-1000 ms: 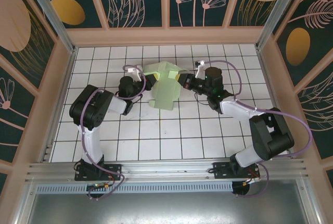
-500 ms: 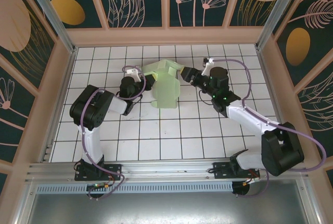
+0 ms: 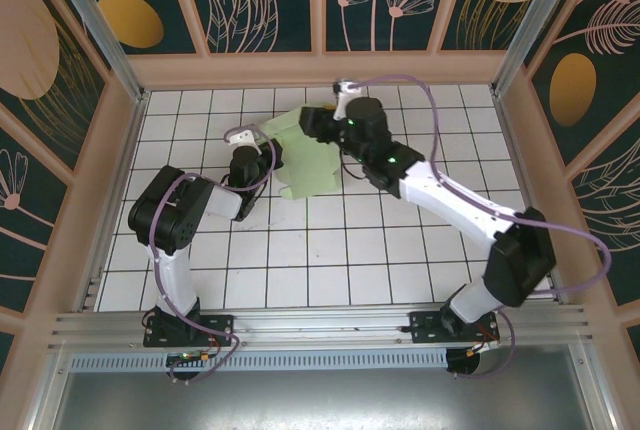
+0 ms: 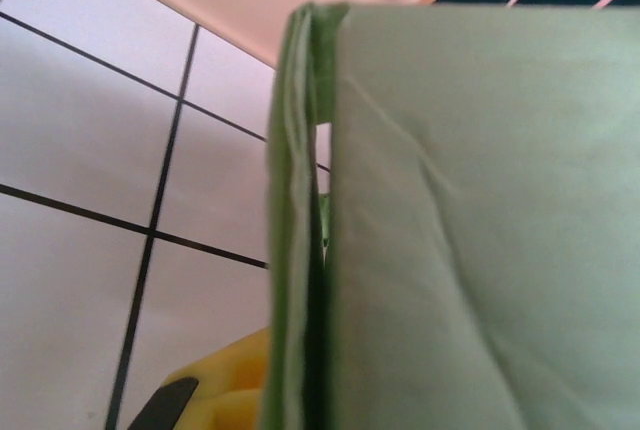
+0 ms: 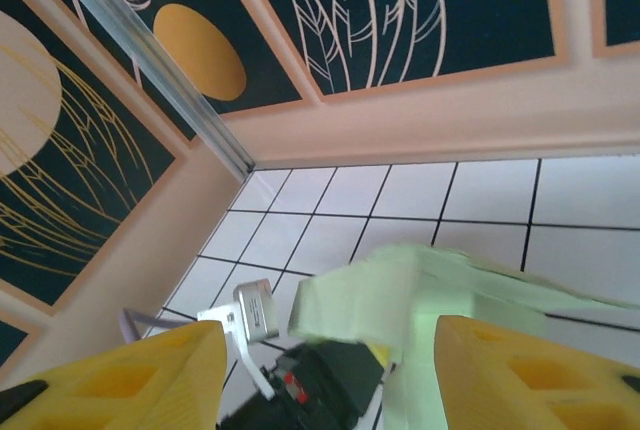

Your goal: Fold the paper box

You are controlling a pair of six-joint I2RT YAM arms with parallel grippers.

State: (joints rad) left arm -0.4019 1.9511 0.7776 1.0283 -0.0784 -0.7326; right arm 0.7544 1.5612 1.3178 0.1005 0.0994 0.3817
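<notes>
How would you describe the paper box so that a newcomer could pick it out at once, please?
Look to the far half of the white tiled table. There, between the left gripper and the right gripper, sits the paper box. It is the one pale mint-green thing there: thin creased card against white tiles.
</notes>
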